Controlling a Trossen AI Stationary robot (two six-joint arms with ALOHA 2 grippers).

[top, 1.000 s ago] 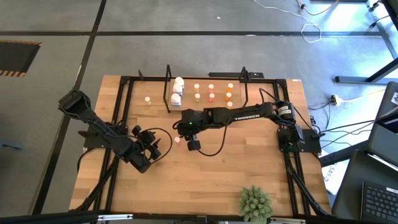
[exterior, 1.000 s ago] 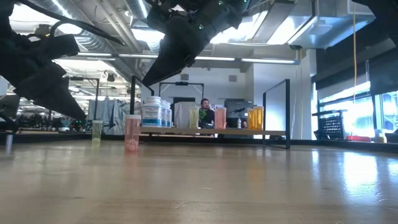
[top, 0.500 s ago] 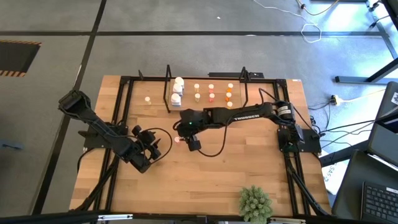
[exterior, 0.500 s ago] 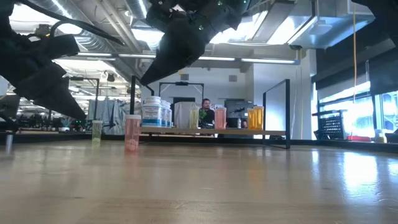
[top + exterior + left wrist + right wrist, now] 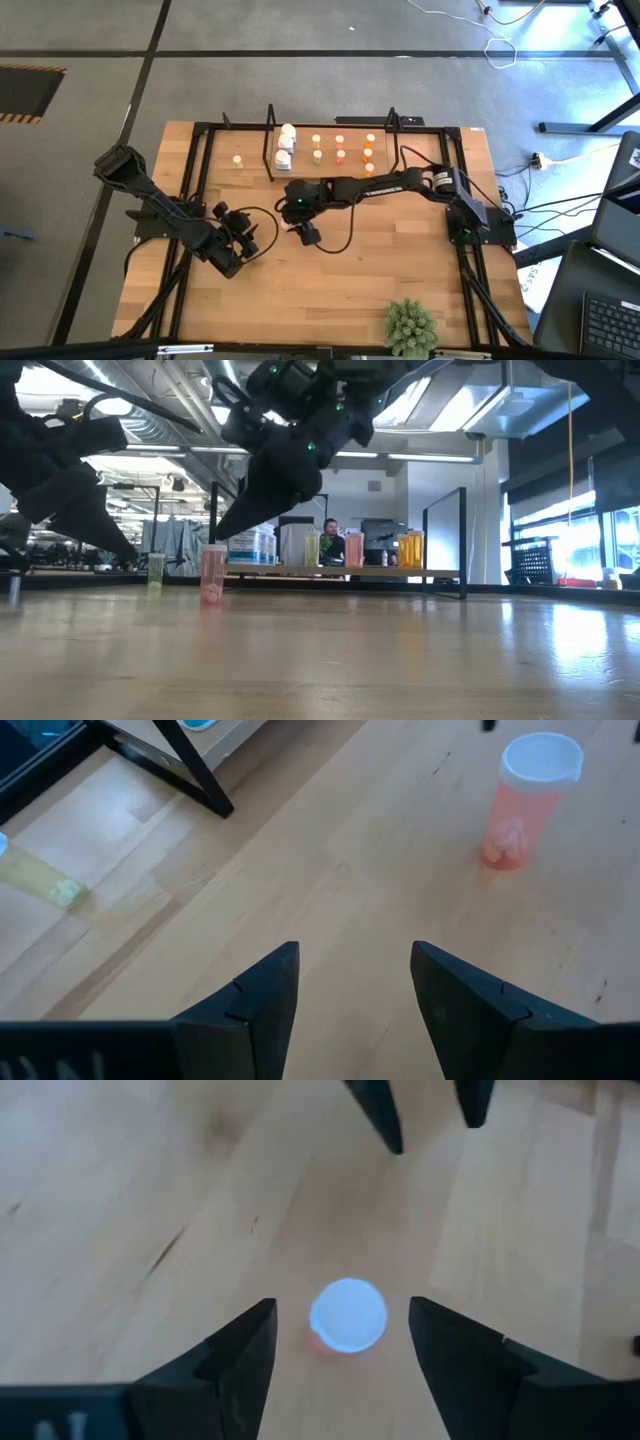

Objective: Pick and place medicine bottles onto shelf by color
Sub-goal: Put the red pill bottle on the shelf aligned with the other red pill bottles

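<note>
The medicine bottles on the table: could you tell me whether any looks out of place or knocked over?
Two stand upright off the black-framed shelf: a pink white-capped bottle between the open jaws of the right gripper mid-table, and a small pale bottle alone left of the shelf. Nothing looks tipped or spilled.

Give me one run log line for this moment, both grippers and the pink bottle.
right gripper: open, above pink bottle, not gripping | left gripper: open, empty, waiting over table | shelf: holds sorted bottles

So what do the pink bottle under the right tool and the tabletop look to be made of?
Pink bottle: likely translucent plastic, since light passes through its tinted body, with an opaque white cap. Tabletop: apparently pale wooden planks with visible seams and grain and a slight sheen. The open right tool brackets the cap.
</note>
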